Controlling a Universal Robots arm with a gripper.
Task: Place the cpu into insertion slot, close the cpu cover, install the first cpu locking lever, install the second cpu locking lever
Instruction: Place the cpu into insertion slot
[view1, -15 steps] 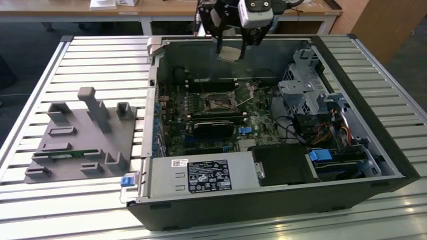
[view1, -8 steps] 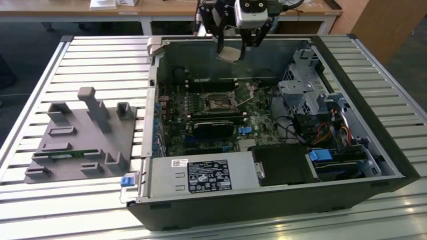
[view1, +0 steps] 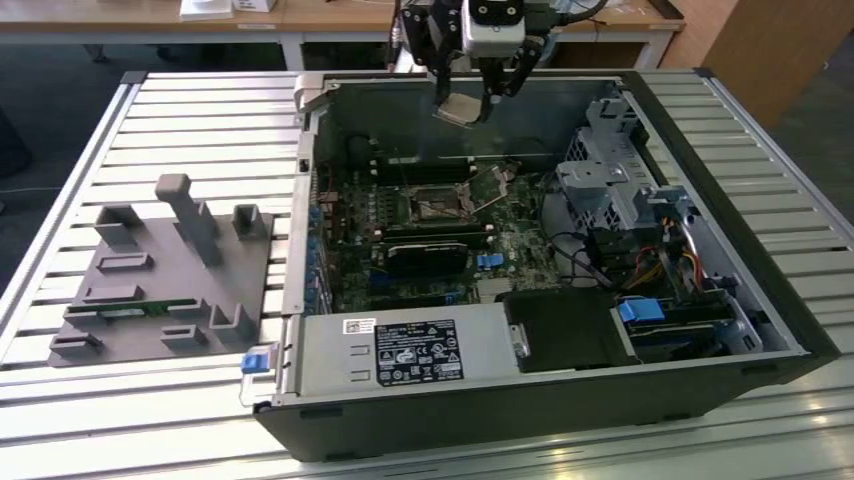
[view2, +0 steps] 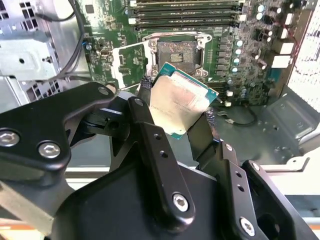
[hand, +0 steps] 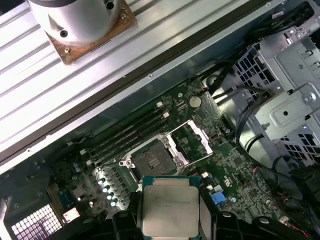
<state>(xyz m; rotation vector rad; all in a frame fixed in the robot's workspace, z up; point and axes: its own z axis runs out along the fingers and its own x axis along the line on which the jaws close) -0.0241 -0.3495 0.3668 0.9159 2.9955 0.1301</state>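
The hand (view1: 467, 100) pinches the cpu (view1: 463, 108) by two opposite edges, one finger on each side. That grip leaves the pale metal face bare and, as I judge it, keeps the fingers off the underside, which has to meet the insertion slot (view1: 437, 207). In the exterior view the chip hangs well above the slot, at about the height of the top rim of the open computer case (view1: 747, 210), and somewhat toward the far wall of the case from the slot. It looks tilted there, not level with the slot. In the second wrist view its edges sit turned against the slot's edges, so I take it as not yet lined up.

The slot itself lies bare, with its dark centre open inside the silvery rim. The cpu cover (view2: 116, 67) is swung back and lies just beside the slot, with board showing through its window. It has to be out of the way like this for the chip to go down. I cannot make out the locking levers with any certainty. The long memory slots (view2: 185, 12) run just beside the slot on the side away from the hand.

Outside the case, well apart from the slot, a grey holder (view1: 160, 280) with upright posts sits on the slatted bench (view1: 134, 420). The first step looks unfinished: the chip is held, not seated.
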